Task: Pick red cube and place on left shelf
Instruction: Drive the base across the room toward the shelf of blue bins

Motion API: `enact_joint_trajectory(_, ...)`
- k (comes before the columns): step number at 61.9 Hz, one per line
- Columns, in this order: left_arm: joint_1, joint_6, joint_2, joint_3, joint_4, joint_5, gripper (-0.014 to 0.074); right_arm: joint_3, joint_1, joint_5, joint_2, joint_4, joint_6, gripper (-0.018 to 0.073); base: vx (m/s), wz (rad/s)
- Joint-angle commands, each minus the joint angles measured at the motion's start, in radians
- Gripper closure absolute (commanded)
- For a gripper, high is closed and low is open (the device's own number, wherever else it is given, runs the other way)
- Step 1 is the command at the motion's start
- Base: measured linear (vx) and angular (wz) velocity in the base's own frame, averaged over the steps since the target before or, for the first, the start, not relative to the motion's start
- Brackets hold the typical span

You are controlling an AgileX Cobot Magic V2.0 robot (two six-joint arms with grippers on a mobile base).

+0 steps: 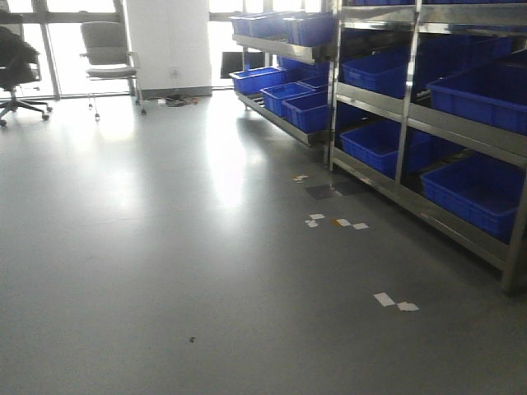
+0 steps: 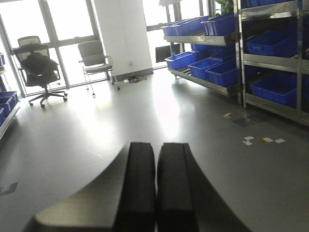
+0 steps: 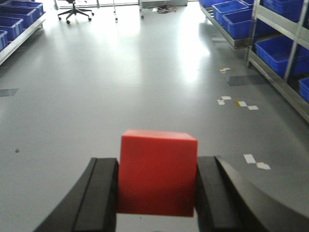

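Transport step, judged from cube in grasp and shelf not yet reached.

Nearest, in right wrist view: right end effector (image 3: 157, 195) pinching red cube (image 3: 158, 169) by its two side faces, cube upright, top face showing, held clear above grey floor (image 3: 120, 87). In left wrist view: left end effector (image 2: 155, 193) nearly closed, narrow gap between pads, nothing between them.

Farther out: scraps of white tape (image 1: 395, 302) on floor. Beyond them, tiered steel rack along right of front view, loaded with blue crates (image 1: 473, 189) and well apart from cube. Farthest: grey office chair (image 2: 96, 58) and dark office chair (image 2: 41, 70) before bright windows (image 2: 67, 19).

Next move, as judged: base and right arm brought round to face left shelf, cube clamped and level, free ledge or crate chosen, cube lowered onto it before any spreading of fingers. Left arm not needed.

Differences between views: cube and grasp visible only in right wrist view; neither arm nor cube in front view. Tiers of rack clearest in front view. Low crate row (image 3: 19, 14) at left edge present in both wrist views, absent from front view. Choice between that row and right-hand rack as intended shelf not settled by these pictures.
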Motion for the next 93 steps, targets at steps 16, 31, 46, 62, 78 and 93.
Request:
enact_joint_trajectory(16,-0.001,0.001,-0.004,0.022,-0.005,-0.090,0.0491,-0.028,-0.008,-0.096,0.004,-0.013,-0.008,0.0502,0.32,0.31)
enact_joint_trajectory(31,-0.001,0.001,-0.004,0.022,-0.005,-0.090,0.0491,-0.028,-0.008,-0.096,0.004,-0.013,-0.008,0.0502,0.38,0.37)
enact_joint_trajectory(46,-0.001,0.001,-0.004,0.022,-0.005,-0.090,0.0491,-0.028,-0.008,-0.096,0.004,-0.013,-0.008,0.0502,0.43,0.39)
enact_joint_trajectory(62,-0.001,0.001,-0.004,0.022,-0.005,-0.090,0.0491,-0.028,-0.008,-0.096,0.004,-0.013,-0.008,0.0502,0.47,0.37)
enact_joint_trajectory(78,-0.001,0.001,-0.004,0.022,-0.005,-0.090,0.0491,-0.028,-0.008,-0.096,0.004,-0.013,-0.008,0.0502,0.50,0.32)
enact_joint_trajectory(93,-0.001,0.001,-0.004,0.022,-0.005,-0.090,0.0491,-0.028,-0.008,-0.096,0.004,-0.013,-0.008,0.0502,0.51,0.30)
